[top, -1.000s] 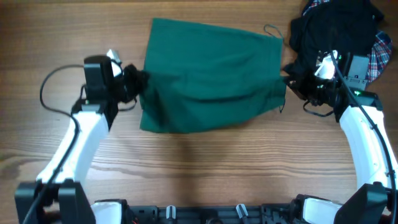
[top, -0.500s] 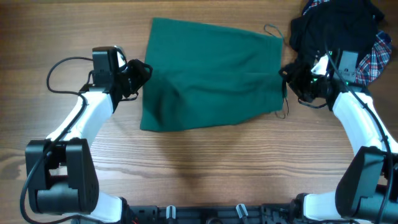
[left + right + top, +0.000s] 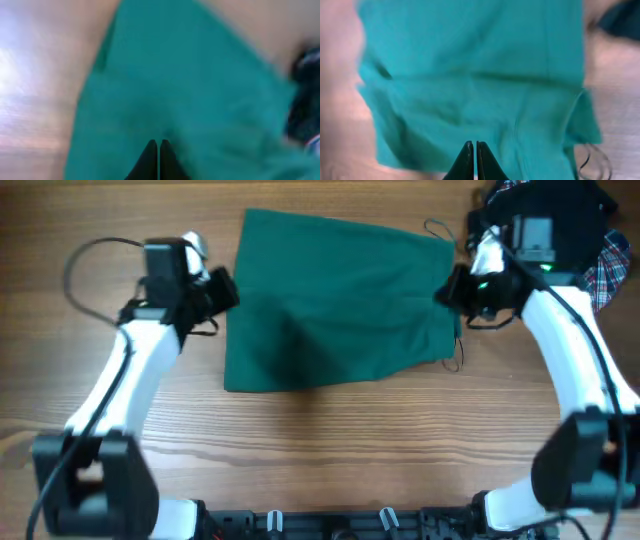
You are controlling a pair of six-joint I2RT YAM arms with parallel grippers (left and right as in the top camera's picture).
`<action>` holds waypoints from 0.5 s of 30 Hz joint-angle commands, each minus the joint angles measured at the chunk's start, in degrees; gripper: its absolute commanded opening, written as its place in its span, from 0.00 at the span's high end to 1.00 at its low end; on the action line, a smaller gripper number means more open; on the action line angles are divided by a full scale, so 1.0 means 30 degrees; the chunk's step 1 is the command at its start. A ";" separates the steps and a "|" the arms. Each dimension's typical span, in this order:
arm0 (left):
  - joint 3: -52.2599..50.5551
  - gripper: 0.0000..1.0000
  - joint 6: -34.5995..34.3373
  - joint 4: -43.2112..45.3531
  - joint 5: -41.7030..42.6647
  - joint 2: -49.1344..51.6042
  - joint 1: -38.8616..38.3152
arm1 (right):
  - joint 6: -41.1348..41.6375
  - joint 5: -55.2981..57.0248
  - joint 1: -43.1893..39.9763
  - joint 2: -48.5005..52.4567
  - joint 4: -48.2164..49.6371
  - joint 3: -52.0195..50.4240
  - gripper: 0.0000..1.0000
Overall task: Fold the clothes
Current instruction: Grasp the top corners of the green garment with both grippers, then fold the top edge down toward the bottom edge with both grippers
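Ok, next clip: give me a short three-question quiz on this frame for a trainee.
1. True or false: the green garment lies between the left gripper and the right gripper.
2. In the wrist views, both grippers' fingers are: A) spread wide, B) shut together, C) clamped on a cord.
3. In the overhead view, which corner holds the black garment and the plaid garment?
Key: 1 true; 2 B; 3 top right.
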 commanded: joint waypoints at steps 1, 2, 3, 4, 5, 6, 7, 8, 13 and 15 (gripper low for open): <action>-0.0138 0.96 0.1260 -0.0466 0.0364 0.2885 -0.1100 | -0.2193 -0.0685 0.0015 0.2200 -0.0984 -0.0335 0.96; -0.0138 0.96 0.1253 -0.0204 0.0372 0.3847 -0.1341 | -0.2273 -0.0459 0.0015 0.2710 -0.0984 -0.0335 0.96; -0.0138 0.96 0.1253 0.0015 0.0364 0.4721 -0.1464 | -0.1661 0.0393 0.0015 0.3155 -0.0998 -0.0335 0.96; -0.0138 0.96 0.1246 0.0168 0.0364 0.5297 -0.1457 | -0.0947 0.1647 0.0007 0.3461 -0.0998 -0.0335 0.96; -0.0138 0.96 0.1239 0.0335 0.0131 0.5719 -0.1457 | -0.0488 0.2900 0.0007 0.3708 -0.0969 -0.0335 0.96; -0.0138 0.96 0.1239 0.0525 -0.0138 0.5996 -0.1457 | -0.0219 0.3723 0.0007 0.3876 -0.0925 -0.0335 0.96; -0.0138 0.96 0.1231 0.0699 -0.0321 0.6222 -0.1457 | -0.0131 0.4262 0.0007 0.4007 -0.0874 -0.0335 0.96; -0.0138 0.96 0.1166 0.0838 -0.0357 0.6594 -0.1457 | 0.0240 0.4852 0.0007 0.4160 -0.0816 -0.0335 0.96; -0.0007 0.96 0.1035 0.0743 -0.0350 0.7016 -0.1435 | 0.1690 0.6156 0.0007 0.4255 -0.0503 -0.0291 0.96; 0.0393 0.96 0.1268 0.0597 -0.0372 0.5887 -0.1362 | 0.1632 0.5326 -0.0007 0.4007 -0.0678 0.0284 0.96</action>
